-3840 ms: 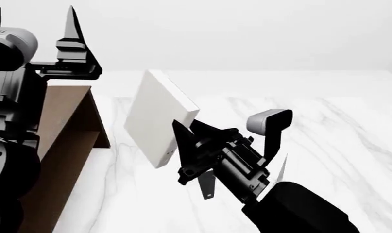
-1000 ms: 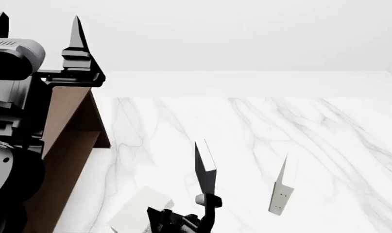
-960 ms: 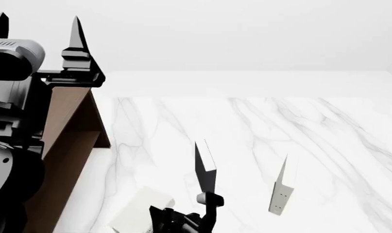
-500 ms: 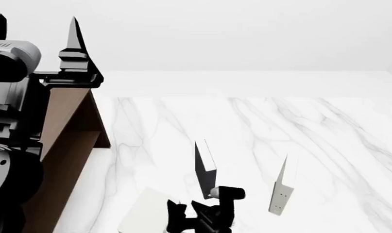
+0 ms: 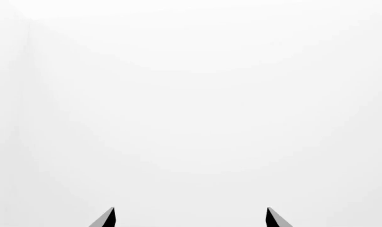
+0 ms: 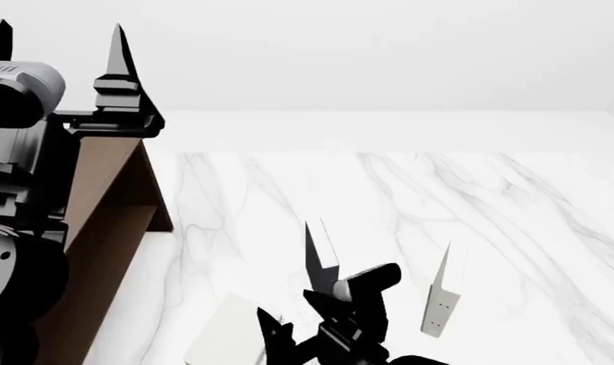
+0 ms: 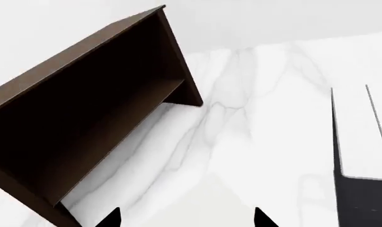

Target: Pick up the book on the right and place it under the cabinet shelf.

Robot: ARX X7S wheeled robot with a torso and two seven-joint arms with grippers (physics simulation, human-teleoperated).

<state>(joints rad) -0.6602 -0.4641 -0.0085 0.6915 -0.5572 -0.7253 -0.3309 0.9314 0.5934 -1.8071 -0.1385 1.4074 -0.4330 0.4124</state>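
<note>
Right gripper (image 7: 185, 218) sits low at the bottom centre of the head view, its two dark fingertips spread wide with nothing pinched between them; in its wrist view the tips frame a pale corner lying beyond them. Up in the top left corner of the head view the left gripper (image 5: 189, 217) is raised, its pointed fingers likewise spread apart on nothing, facing blank white wall.

A white marble table (image 6: 439, 198) fills most of the head view. Along its left edge stands the cabinet shelf (image 6: 103, 220), a big dark brown box whose hollow, shadowed inside opens toward the table's middle. The book (image 6: 224, 338), pale off-white, lies at the bottom of the frame left of centre, on the marble just beside the cabinet's open side and outside it, close against the right gripper. A black book (image 6: 320, 262) stands upright near the centre, and a thinner grey book (image 6: 440, 300) stands upright to its right, well apart
</note>
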